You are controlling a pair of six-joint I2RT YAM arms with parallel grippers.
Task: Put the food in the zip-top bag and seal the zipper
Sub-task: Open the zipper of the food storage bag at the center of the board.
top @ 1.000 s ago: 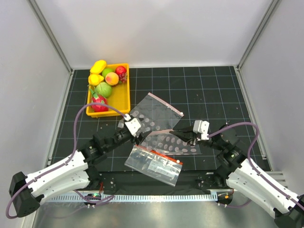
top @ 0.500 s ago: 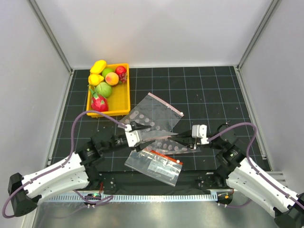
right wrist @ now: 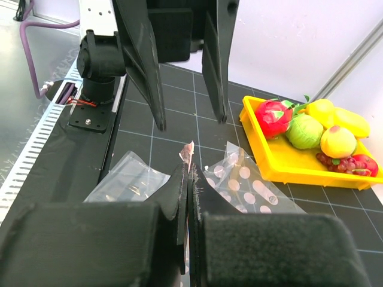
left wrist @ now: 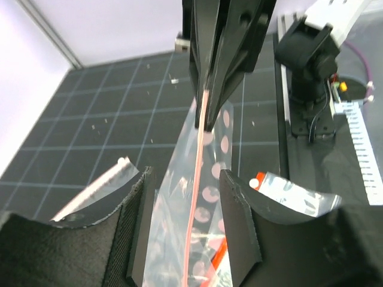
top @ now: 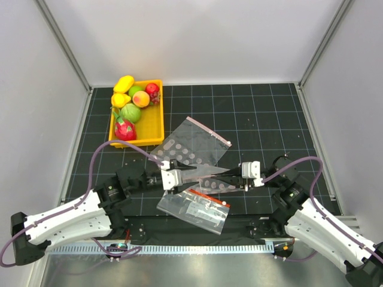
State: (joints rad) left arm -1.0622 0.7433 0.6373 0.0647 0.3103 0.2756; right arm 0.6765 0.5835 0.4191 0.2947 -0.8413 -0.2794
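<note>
I count 3 clear plastic pcs and 1 yellow tray (top: pixel 149 124) far left w/ abt 8 fruits (top: pixel 130 112). R gripper (right wrist: pixel 187 179) is clamped on the bag (left wrist: pixel 178 173) at its zipper (left wrist: pixel 197 179), lifted mid-mat. L gripper (top: pixel 187 178) is half open, straddling the zipper w/o touching. Black grid mat (top: pixel 263 119), white walls (top: pixel 197 42).

Wide open lane across the back right of the mat (top: pixel 269 119). Back left, the yellow tray (top: pixel 160 116) blocks the corner. Mid-table is tight: the zip-top bag (left wrist: pixel 179 179) spans between the left gripper (top: pixel 187 177) and right gripper (top: pixel 229 177), bubble sheet (top: pixel 191 143) behind, printed bag (top: pixel 194 207) in front.
</note>
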